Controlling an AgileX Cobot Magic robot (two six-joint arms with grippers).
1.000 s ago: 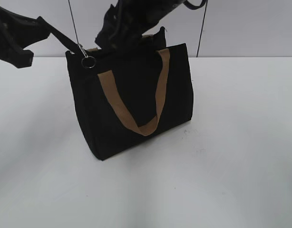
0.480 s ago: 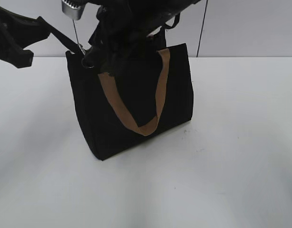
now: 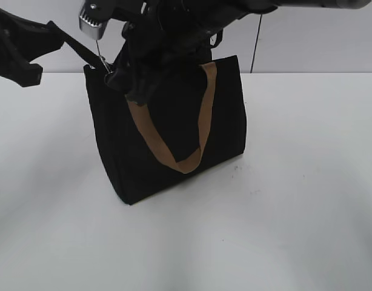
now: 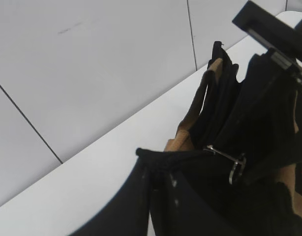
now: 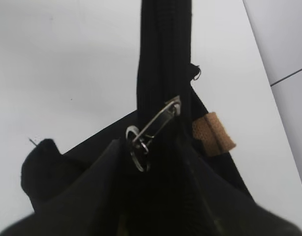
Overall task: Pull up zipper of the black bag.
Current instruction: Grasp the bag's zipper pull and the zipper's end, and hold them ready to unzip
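Observation:
The black bag [image 3: 174, 133] stands upright on the white table with its tan handle [image 3: 201, 121] hanging down the front. My left gripper [image 3: 48, 29] is shut on the black end tab of the zip track [image 4: 156, 156] and holds it taut, up and to the left of the bag's top left corner. The zipper [image 5: 143, 140] lies on the track with its ring tab between the fingers of my right gripper [image 5: 151, 157], which looks open around it. The zipper also shows in the left wrist view [image 4: 233, 166]. In the exterior view my right gripper [image 3: 130, 85] covers the ring.
The white table [image 3: 295, 212] spreads round the bag on all sides. A pale wall with dark seams [image 3: 254, 42] stands behind. A silvery part of the right arm [image 3: 91, 17] hangs above the bag's left corner.
My right arm has come down over the bag's top left corner and now covers the ring tab that hung free a second ago. The left gripper and the bag have not moved.

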